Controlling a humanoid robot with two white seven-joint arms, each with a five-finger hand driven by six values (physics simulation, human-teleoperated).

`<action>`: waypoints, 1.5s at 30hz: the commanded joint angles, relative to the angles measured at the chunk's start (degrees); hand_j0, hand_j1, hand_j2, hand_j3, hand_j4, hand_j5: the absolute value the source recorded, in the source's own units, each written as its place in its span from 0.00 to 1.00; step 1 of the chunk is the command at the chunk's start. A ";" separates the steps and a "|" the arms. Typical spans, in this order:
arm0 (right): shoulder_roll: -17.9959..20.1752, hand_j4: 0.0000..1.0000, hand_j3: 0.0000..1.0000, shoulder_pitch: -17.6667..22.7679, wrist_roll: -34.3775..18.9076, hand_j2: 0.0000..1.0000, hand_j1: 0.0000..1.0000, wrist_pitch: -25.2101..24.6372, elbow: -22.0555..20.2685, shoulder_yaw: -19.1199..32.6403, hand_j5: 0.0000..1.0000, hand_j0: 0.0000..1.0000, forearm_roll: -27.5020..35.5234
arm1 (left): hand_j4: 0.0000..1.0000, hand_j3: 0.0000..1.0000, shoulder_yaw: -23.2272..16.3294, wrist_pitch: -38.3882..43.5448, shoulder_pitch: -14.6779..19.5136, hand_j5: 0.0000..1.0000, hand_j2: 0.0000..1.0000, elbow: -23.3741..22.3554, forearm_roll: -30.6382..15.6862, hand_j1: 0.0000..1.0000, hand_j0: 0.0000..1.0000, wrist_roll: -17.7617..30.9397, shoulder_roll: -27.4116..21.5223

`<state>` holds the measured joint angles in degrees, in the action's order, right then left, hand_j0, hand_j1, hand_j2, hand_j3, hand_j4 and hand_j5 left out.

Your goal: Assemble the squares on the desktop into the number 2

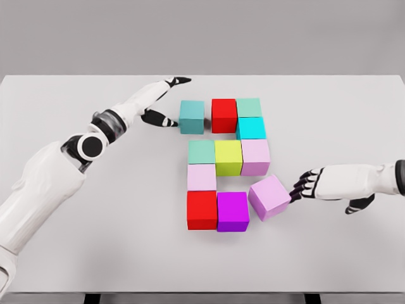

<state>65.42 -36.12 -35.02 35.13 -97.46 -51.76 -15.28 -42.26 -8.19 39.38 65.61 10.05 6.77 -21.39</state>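
Coloured cubes lie grouped at the table's middle. The top row has a teal cube [192, 116], a red cube [224, 114] and a green cube [249, 107], with a cyan cube [251, 128] below the green one. The middle row runs green [201, 152], yellow [228, 157], pink [255, 156]. A pale pink cube [201, 177] sits over a red cube [202, 209], beside a magenta cube [233, 211]. A tilted lilac cube [269, 197] has my right hand [306, 186] at its right side, fingertips touching it. My left hand [166, 101] is open just left of the teal cube.
The white table [354, 253] stretches well beyond the cubes on every side; its front edge runs along the bottom of the view. A plain grey wall stands behind it.
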 commanded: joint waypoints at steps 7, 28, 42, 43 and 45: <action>0.14 1.00 1.00 0.18 0.02 1.00 1.00 -0.13 -1.77 -0.01 1.00 1.00 0.17 | 0.44 0.44 -2.91 0.99 2.90 0.44 0.44 -4.35 -5.14 0.44 0.44 2.10 -8.32; 0.76 1.00 1.00 -0.17 0.02 1.00 1.00 -0.13 1.04 2.89 1.00 1.00 4.46 | 0.46 0.46 -6.34 2.48 4.39 0.46 0.46 -6.46 2.60 0.46 0.46 7.20 -1.11; -0.91 1.00 1.00 -3.16 0.02 1.00 1.00 -0.13 10.36 -3.43 1.00 1.00 31.18 | 0.46 0.46 -6.08 0.99 4.39 0.46 0.46 -6.90 2.34 0.46 0.46 7.03 -0.50; -0.91 1.00 1.00 -3.16 0.02 1.00 1.00 -0.13 10.97 -4.58 1.00 1.00 35.75 | 0.46 0.46 -5.81 0.99 4.31 0.46 0.46 -6.90 2.34 0.46 0.46 7.03 -0.50; -1.44 1.00 1.00 -3.16 0.02 1.00 1.00 -0.13 11.76 -5.45 1.00 1.00 38.74 | 0.46 0.46 -5.55 1.34 4.39 0.46 0.46 -7.17 2.34 0.46 0.46 7.03 -0.59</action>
<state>64.26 -39.29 -35.02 35.15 -86.40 -55.70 18.15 -48.11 -6.91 43.86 58.57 12.55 13.84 -21.82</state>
